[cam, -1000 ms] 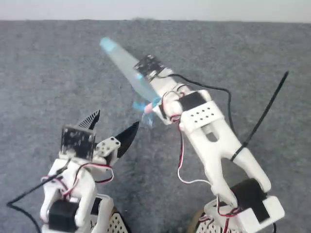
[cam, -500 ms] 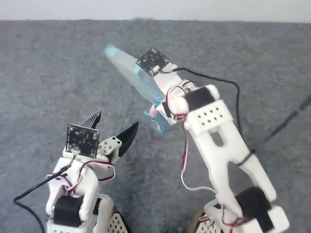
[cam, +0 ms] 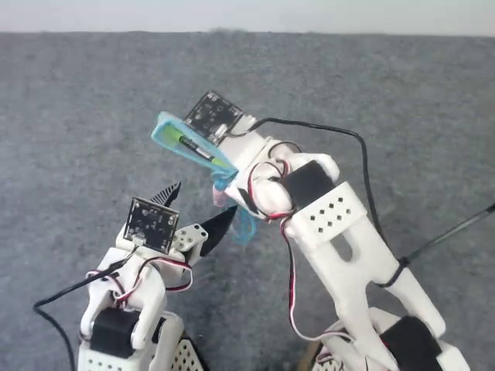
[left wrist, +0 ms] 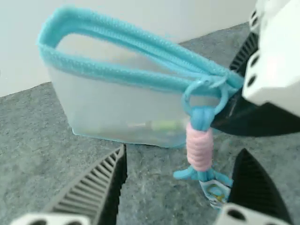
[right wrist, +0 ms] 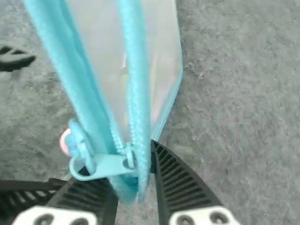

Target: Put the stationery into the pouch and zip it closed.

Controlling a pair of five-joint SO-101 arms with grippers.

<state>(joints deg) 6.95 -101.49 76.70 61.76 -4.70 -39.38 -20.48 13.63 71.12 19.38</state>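
My right fingers, clamped on the pouch, have swung it over to my spread-open left fingers. Looks like a pen is inside, so zipping's next.

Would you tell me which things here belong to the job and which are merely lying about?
Job: pouch, held by the right gripper; pen inside it; zip pull with charm; open left gripper.
Lying about: grey mat; black cable.

**Looks like a hobby robotics bench setup**

Grey felt-covered worktop, blank pale wall right behind the worktop's far edge. On the worktop, the white plastic right arm has a bare circuit board and loose red-and-white wires hanging out.
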